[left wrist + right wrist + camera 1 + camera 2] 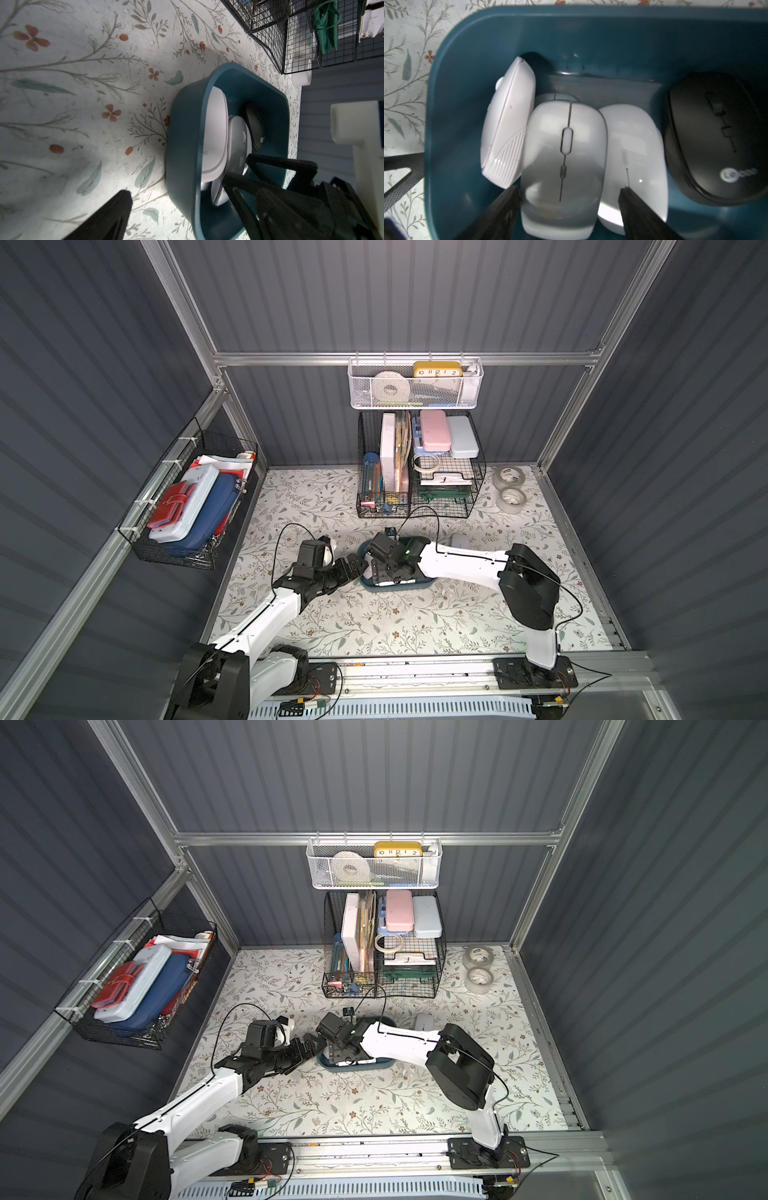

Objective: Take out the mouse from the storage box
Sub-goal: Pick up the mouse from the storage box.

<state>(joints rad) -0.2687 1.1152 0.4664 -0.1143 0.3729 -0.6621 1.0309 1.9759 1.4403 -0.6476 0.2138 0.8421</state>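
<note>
Right gripper (568, 193): hanging inside storage box (446, 124), jaws standing apart, straddling grey mouse (564, 145), not clamping it. Grey mouse lying mid-box between tilted white mouse (508, 128) and flat white mouse (637, 145); black mouse (708, 135) sitting at far side. Left gripper (352, 567): hovering spread wide just beside box end, over floral table (374, 614).

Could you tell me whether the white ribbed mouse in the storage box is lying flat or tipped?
Tipped: the white ribbed mouse stands on edge, leaning against the grey mouse.
</note>
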